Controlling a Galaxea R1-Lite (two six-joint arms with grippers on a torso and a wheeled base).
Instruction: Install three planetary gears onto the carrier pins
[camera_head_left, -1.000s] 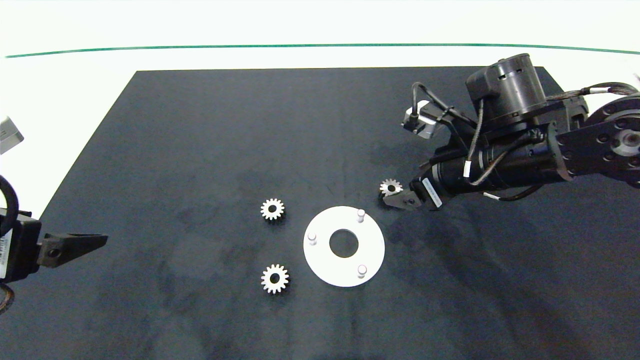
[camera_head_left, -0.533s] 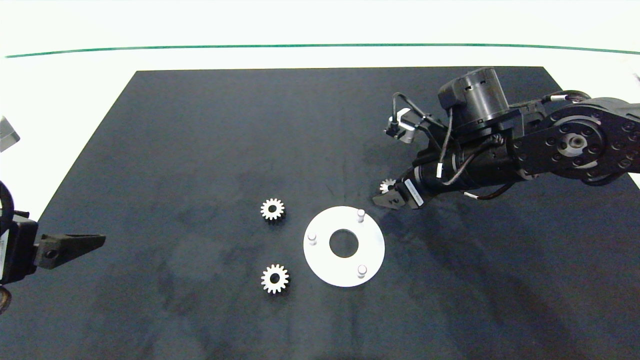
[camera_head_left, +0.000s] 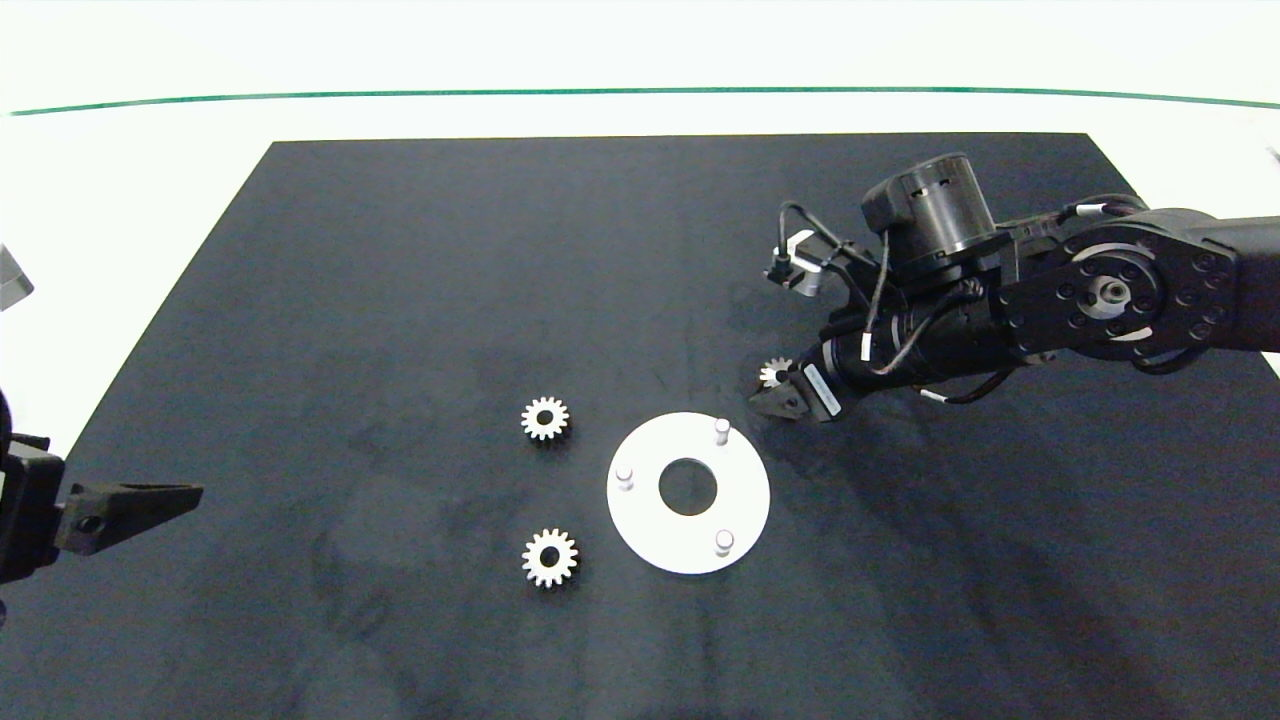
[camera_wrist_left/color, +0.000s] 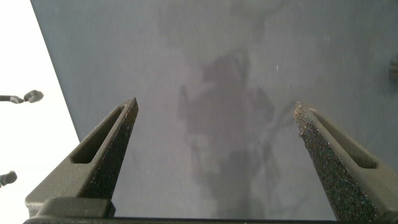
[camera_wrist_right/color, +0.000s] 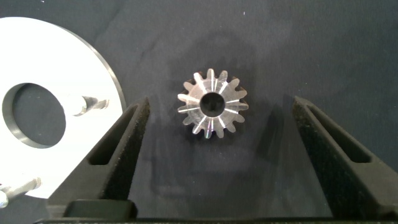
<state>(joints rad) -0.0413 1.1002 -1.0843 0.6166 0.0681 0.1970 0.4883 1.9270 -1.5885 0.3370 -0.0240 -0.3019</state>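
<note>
— What is the right gripper (camera_wrist_right/color: 214, 155) doing?

— It is low over the mat (camera_head_left: 400, 250), just past the far right side of the disc (camera_head_left: 640, 520). Its two fingers are spread wide. One gear (camera_wrist_right/color: 212, 103) lies flat on the mat between them. The fingers do not touch it.

— What does that gear look like?

— Small and shiny, silver-white. It has pointy teeth all round, like a little sun, and a dark round hole in the middle. From above you can only see part of it, because the gripper hides the rest.

— Where are the other gears?

— Two more lie flat on the mat, on the left side of the disc. One gear (camera_head_left: 545, 418) is farther back. The other gear (camera_head_left: 549, 558) is nearer the front. They look just the same as the first one. Neither touches the disc.

— And the pins?

— Three short pale pins stand up on the flat white disc, in a triangle round its big middle hole. One pin (camera_head_left: 721, 430) is at the back, near the right gripper. One pin (camera_head_left: 624, 477) is on the left. One pin (camera_head_left: 724, 542) is at the front. All three are bare.

— What about the left gripper (camera_wrist_left/color: 214, 155)?

— It hangs over the left edge of the mat, far from the gears. Its fingers are spread wide too, with only mat between them.
</note>
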